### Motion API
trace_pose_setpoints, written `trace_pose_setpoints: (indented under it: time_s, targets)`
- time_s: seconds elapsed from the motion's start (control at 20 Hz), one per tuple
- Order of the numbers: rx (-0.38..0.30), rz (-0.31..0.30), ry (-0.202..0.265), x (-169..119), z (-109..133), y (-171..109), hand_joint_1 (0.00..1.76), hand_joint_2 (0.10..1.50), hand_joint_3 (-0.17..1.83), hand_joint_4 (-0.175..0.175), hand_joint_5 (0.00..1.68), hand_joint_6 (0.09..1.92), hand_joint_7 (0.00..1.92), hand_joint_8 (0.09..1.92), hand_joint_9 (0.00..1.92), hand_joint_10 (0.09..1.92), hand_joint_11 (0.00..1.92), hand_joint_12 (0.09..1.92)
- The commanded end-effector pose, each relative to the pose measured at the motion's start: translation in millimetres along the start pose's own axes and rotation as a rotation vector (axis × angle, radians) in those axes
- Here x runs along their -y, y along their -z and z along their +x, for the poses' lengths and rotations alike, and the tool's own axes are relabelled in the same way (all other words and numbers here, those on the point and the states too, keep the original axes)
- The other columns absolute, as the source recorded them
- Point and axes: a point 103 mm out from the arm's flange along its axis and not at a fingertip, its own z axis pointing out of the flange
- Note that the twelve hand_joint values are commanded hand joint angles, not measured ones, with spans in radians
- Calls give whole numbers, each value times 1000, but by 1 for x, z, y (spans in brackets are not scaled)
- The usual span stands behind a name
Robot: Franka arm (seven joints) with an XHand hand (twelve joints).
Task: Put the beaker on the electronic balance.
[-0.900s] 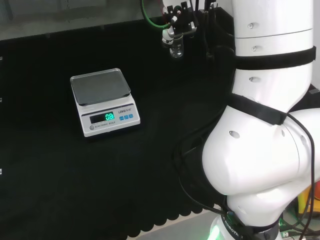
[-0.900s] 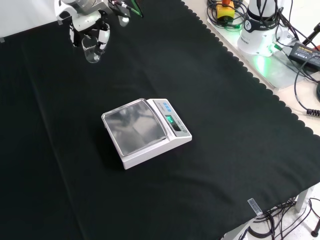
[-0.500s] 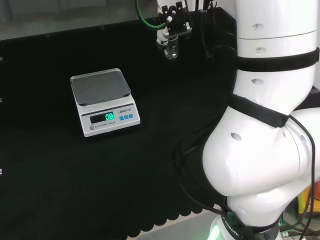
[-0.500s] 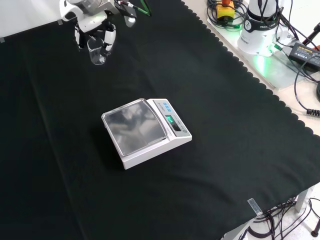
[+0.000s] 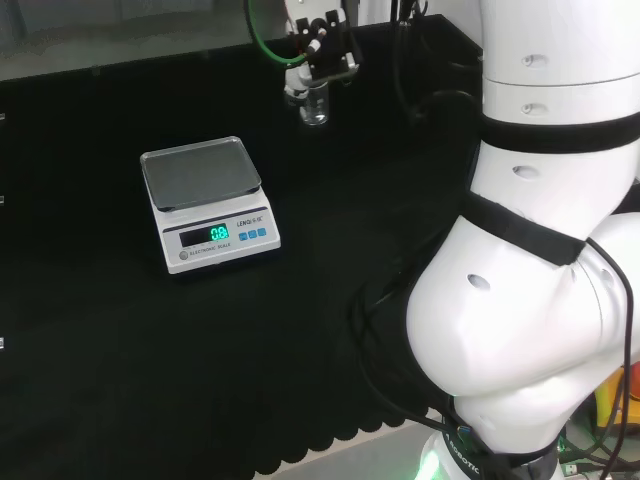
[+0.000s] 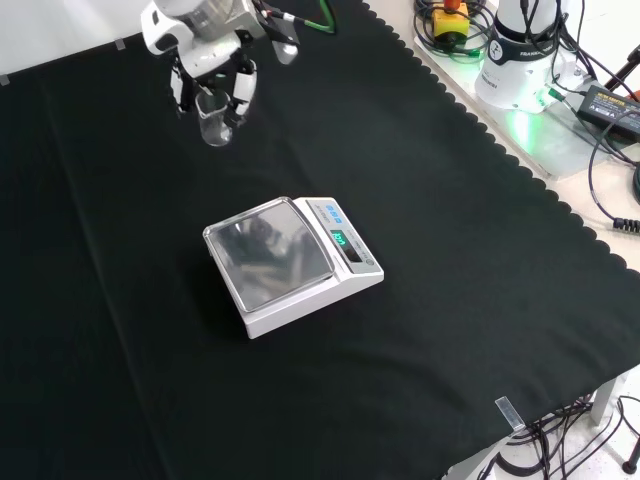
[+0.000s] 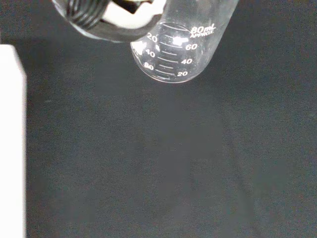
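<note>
A small clear glass beaker (image 6: 215, 122) with white graduation marks (image 7: 174, 54) hangs above the black cloth, and my hand (image 6: 205, 55) is shut on it, fingers curled round its upper part. In the head view the beaker (image 5: 314, 103) and hand (image 5: 318, 52) are up and to the right of the white electronic balance (image 5: 205, 205). The balance (image 6: 290, 262) has a grey steel pan and a lit green display. In the front view the held beaker is above and left of it, well apart. A white edge of the balance (image 7: 11, 148) shows in the wrist view.
Black cloth covers the bench, with a scalloped edge (image 6: 500, 150) at the front view's right. Cables, a yellow box and the arm's base (image 6: 520, 60) lie beyond that edge. The arm's white links (image 5: 540, 250) stand at the head view's right.
My hand has carried the beaker leftward in the head view, and down and to the right in the front view, nearer the balance. The balance has not moved.
</note>
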Motion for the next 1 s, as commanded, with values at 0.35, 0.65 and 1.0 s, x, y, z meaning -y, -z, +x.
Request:
trace_pose_setpoints:
  time_s: [0.35,0.65,1.0]
  targets:
    - [8,3,113,24,76,-8,1024,780,565,-175,961,278,901,563,1445,87,1564,562]
    - [11,7,173,34,107,-13,1020,779,567,-175,957,278,899,563,1444,87,1565,559]
    - [12,14,221,41,135,-16,1016,779,568,-175,952,280,897,564,1441,87,1566,556]
